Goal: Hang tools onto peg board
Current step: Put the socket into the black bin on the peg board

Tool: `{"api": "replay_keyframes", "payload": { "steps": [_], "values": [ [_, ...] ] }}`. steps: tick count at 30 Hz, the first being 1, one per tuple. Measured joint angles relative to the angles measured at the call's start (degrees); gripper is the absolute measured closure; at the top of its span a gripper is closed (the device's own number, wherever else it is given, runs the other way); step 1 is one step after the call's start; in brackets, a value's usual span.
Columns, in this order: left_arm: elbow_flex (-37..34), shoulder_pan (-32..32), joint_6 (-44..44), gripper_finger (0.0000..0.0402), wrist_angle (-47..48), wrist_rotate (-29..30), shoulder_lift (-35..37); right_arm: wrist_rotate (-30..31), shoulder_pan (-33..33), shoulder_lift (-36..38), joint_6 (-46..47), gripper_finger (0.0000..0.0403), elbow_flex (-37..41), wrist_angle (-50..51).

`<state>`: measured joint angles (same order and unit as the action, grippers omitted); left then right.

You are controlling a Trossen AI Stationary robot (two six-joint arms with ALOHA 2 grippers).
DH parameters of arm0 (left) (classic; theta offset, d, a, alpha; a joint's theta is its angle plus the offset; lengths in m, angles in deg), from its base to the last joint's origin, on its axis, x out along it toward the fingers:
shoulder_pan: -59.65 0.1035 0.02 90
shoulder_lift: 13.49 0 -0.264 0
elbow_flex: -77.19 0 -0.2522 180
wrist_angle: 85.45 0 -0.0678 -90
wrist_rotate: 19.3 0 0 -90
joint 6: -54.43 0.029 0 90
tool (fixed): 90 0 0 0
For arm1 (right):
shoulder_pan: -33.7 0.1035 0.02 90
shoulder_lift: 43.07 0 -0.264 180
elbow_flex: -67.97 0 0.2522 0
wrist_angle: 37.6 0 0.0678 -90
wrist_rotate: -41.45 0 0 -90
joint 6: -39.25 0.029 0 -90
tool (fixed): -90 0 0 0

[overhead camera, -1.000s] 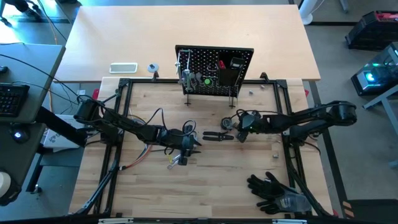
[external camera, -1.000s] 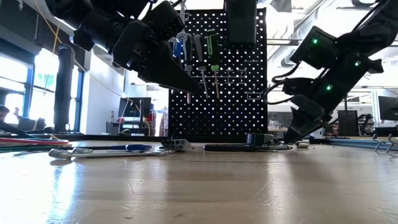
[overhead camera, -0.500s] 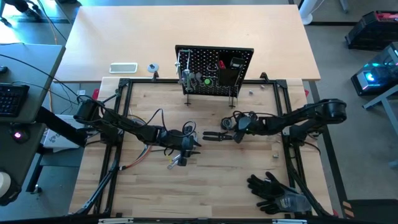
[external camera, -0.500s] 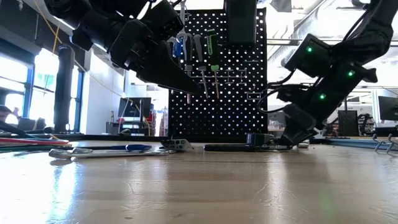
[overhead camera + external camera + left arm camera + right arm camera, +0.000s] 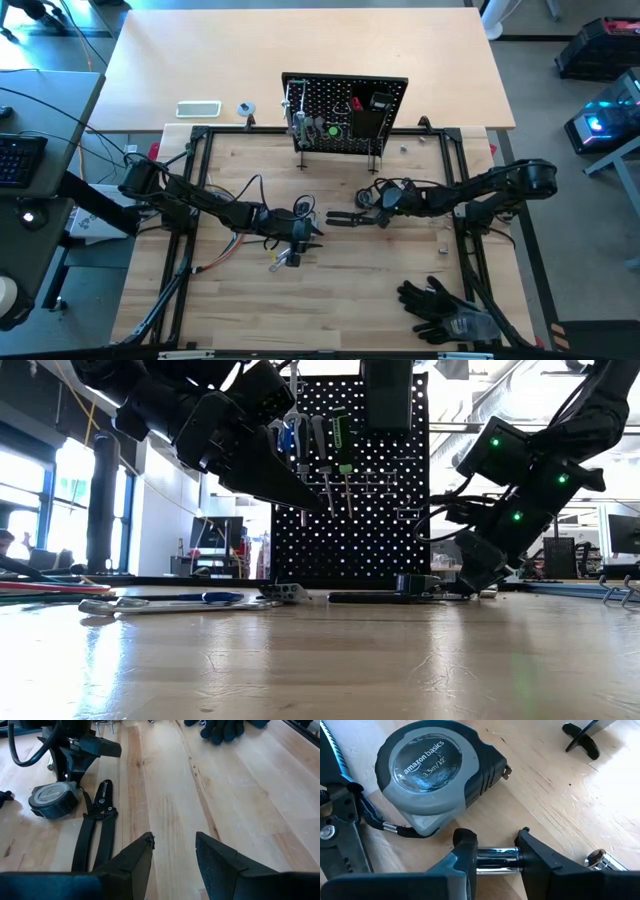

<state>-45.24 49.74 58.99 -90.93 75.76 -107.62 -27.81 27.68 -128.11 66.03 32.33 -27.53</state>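
Beside the tape measure (image 5: 437,775), right pincer (image 5: 495,854) clamps a chrome bar (image 5: 496,858) on the table (image 5: 570,815): lift it level; left pincer (image 5: 172,851) hangs open, empty.

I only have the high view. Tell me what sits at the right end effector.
Observer: A chrome bar lies right at the right end effector, beside a grey tape measure.
Operator: Now report the left end effector.
Observer: The left end effector is open and empty.
Operator: Say whether it touches the table.
Observer: No. The low view shows it raised above the table.
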Motion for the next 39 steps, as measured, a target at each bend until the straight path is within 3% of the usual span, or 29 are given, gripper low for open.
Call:
{"api": "replay_keyframes", "payload": {
  "steps": [10,23,29,39],
  "values": [
    [0.0,0.0,0.0,0.0260,0.1,0.0,0.0,-3.9,0.1,7.7,0.3,0.0305,0.5,1.9],
    [0.0,0.0,0.1,0.0260,-0.1,0.0,0.0,-14.3,3.8,28.6,-5.0,0.0306,-1.0,-6.6],
    [0.0,0.2,0.5,0.0260,-0.3,0.0,0.0,-15.5,6.2,33.5,-14.8,0.0306,-10.2,-4.7],
    [0.0,0.3,0.2,0.0260,-0.3,0.0,0.0,-11.6,6.3,33.0,-35.5,0.0306,-37.0,7.8]
  ]
}}
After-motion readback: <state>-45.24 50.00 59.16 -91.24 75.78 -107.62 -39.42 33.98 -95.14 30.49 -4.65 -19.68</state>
